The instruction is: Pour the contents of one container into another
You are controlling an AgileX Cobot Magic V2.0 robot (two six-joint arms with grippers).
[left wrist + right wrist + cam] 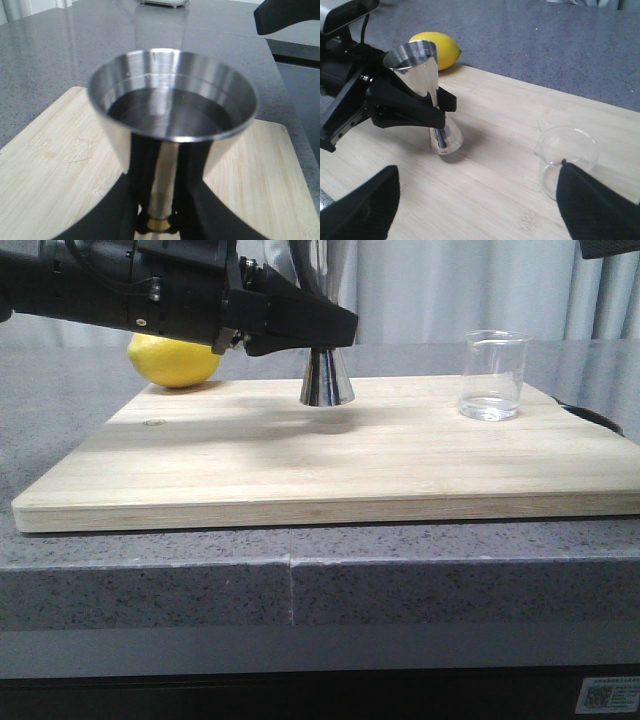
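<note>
The steel jigger (326,380) is held just above the wooden cutting board (300,460), at its far middle. My left gripper (318,336) is shut on its gold-coloured waist (160,222), one black finger (112,210) on each side. Its upper cup (172,107) seems to hold clear liquid. In the right wrist view the jigger (427,92) leans slightly in the left gripper (432,112). The glass beaker (493,375) stands upright at the board's far right with a little liquid at its bottom. My right gripper (477,170) hangs open over the board, one finger (592,205) in front of the beaker (566,155).
A yellow lemon (175,360) lies on the grey stone counter (150,570) just behind the board's far left corner. A dark object (600,420) shows at the board's right edge. Pale curtains hang behind the counter.
</note>
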